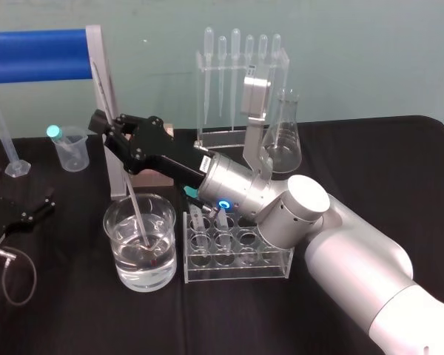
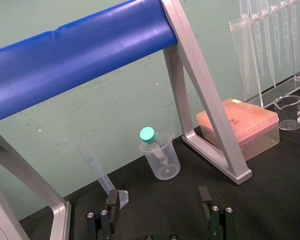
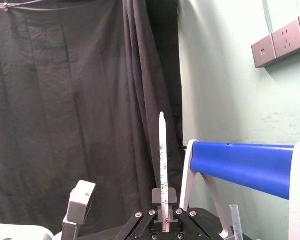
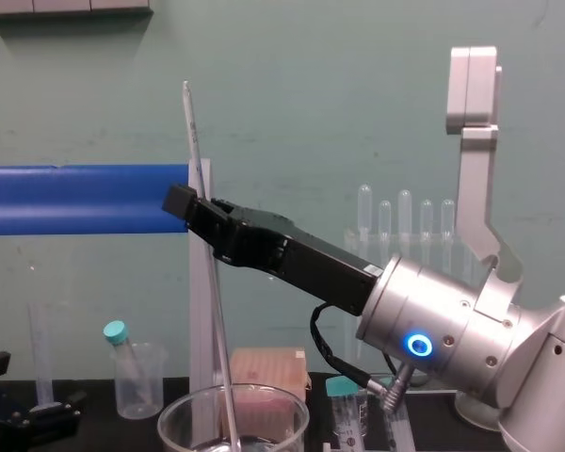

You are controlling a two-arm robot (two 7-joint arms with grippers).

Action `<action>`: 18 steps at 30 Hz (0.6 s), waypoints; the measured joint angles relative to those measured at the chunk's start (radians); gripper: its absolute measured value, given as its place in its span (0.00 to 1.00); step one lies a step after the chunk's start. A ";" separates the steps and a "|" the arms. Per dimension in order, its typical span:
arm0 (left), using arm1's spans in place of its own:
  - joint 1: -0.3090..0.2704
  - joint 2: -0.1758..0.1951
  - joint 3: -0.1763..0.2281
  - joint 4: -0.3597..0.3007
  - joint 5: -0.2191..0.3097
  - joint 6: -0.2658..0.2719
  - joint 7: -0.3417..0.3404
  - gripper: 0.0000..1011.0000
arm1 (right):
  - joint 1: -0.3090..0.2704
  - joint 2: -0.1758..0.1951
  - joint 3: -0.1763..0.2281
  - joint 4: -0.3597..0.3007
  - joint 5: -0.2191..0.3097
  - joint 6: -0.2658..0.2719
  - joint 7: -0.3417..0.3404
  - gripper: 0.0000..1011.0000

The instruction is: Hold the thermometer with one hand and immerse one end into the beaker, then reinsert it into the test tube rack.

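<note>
Now, right fingers [image 1: 103, 126]: clamped on thermometer [image 3: 163, 165], centre-left.
Thermometer end: inside beaker [image 1: 163, 255].
Beaker: just beside rack [image 1: 237, 260].
Left fingers [image 1: 37, 211]: wide, lower left.

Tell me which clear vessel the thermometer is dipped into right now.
The large wide beaker beside the test tube rack; the right gripper holds the thermometer slanting into it. The small plastic beaker and conical flask stand farther back.
</note>
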 joint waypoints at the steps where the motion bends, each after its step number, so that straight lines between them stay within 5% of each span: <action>1: 0.000 0.000 0.000 0.000 0.000 0.000 0.000 1.00 | -0.001 0.000 0.000 0.000 -0.001 -0.002 0.001 0.06; 18: 0.000 0.000 0.000 0.000 0.000 0.000 0.000 1.00 | -0.005 0.000 0.012 0.009 0.002 -0.024 0.035 0.06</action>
